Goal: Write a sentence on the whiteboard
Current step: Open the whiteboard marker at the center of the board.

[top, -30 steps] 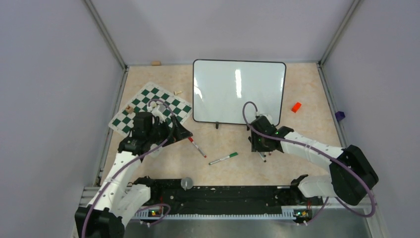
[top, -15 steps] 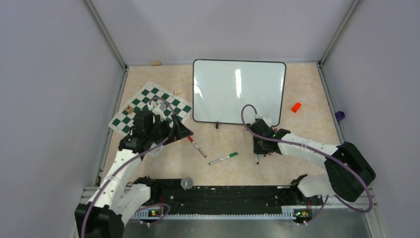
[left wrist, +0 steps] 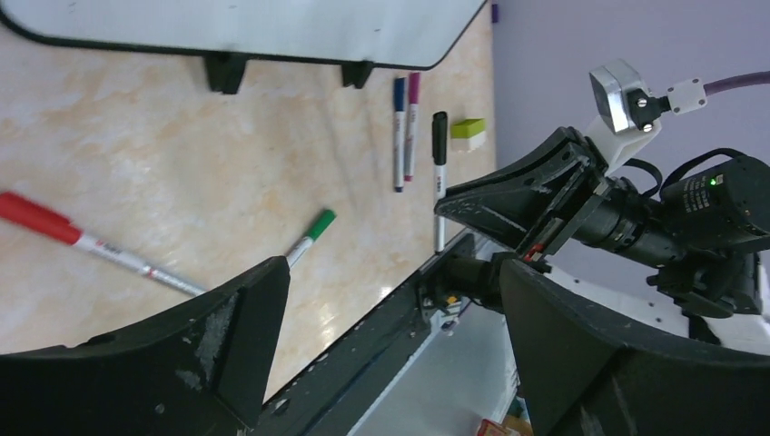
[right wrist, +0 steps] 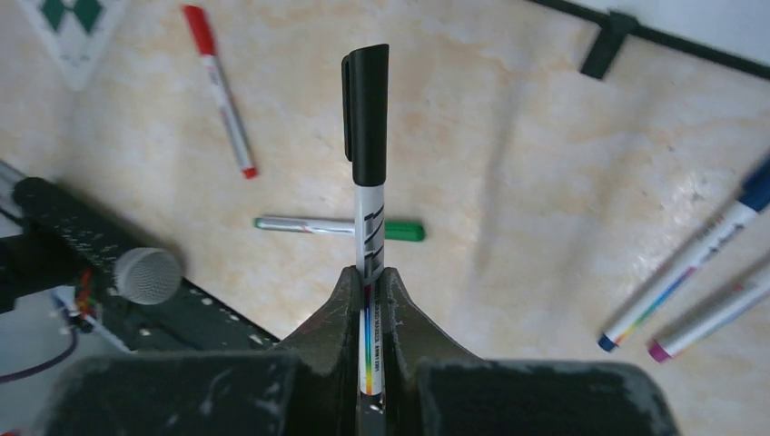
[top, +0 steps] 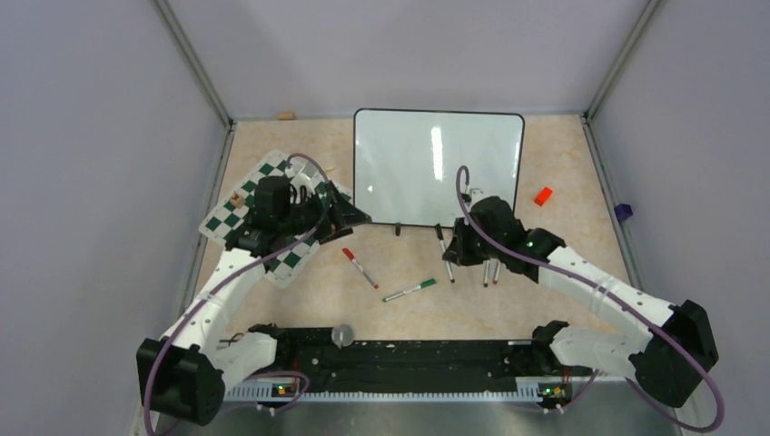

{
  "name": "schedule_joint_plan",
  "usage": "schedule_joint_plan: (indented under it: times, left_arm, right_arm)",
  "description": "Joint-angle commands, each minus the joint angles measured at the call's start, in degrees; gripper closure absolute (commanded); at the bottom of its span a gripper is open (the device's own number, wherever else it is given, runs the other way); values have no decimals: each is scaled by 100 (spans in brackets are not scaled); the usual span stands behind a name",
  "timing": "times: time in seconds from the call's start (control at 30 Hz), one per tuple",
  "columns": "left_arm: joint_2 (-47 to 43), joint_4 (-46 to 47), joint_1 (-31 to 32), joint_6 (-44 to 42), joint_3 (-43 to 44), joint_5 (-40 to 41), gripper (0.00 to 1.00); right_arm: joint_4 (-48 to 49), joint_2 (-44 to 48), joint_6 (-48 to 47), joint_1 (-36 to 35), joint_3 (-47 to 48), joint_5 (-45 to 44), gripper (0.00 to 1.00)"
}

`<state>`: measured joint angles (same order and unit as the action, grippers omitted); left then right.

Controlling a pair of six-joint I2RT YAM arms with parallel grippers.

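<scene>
The pickup step is in hand: a black-capped marker (right wrist: 367, 118) is clamped in the closed right gripper (right wrist: 368, 282) (its cap on), while the left gripper (top: 356, 216) is spread wide, holding nothing. The whiteboard (top: 399, 173) lies blank at the table's (top: 300, 145) far middle. Uncapping is judged needed next, before any stroke.

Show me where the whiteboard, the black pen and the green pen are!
whiteboard (top: 399, 173), top external view, on its bare white face.
black pen (right wrist: 370, 213), right wrist view, on its white barrel below the cap.
green pen (right wrist: 313, 225), right wrist view, on its silvery barrel.
</scene>
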<state>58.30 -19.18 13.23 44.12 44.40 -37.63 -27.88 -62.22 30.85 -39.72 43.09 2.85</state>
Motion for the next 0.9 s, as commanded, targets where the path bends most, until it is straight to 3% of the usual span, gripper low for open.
schedule_joint_plan:
  times: [0.0,0.4,0.63,0.87]
  left_arm:
    - [362,1160,306,761,507,-290,10]
    - [1034,2280,601,1239,793,-66,17]
    - [1144,2502,771,1196,733,75,21]
    - [1040,2598,928,1312,608,242,34]
  right_arm:
    - [552,-143,-200,-84,758,957,100]
    - [1261,-1133,-50,-108,2023,2073,100]
    - [1492,-1474,60,-321,2326,2158,100]
    - [1601,-1613,106,-436,2422,2220,100]
